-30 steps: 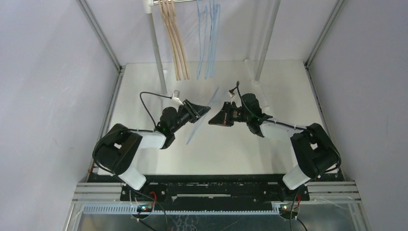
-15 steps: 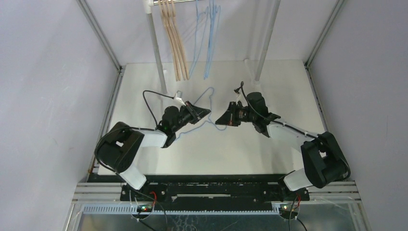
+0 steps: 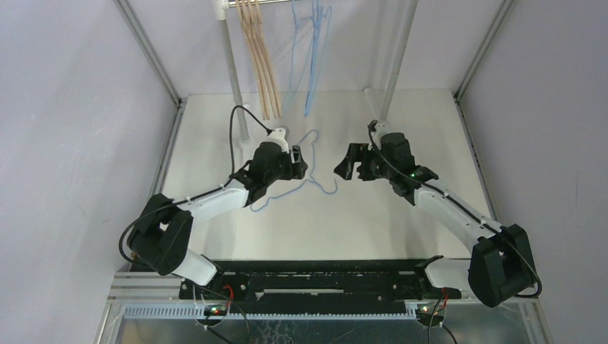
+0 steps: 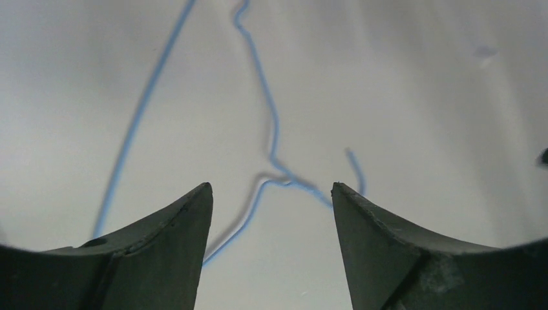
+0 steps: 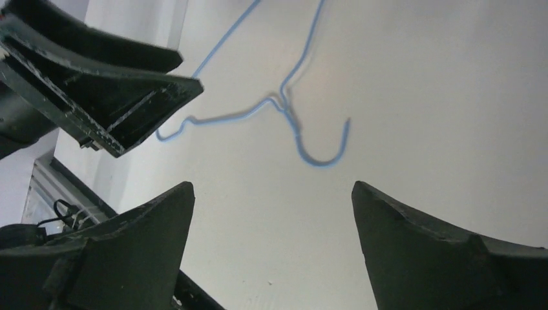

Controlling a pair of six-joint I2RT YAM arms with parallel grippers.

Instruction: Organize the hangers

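Black left arm, right arm flank blue hanger.

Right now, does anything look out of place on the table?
Yes: one blue wire hanger lies flat on the table, between the open left end effector and the open right end effector, held by neither. The other hangers hang on the rail.
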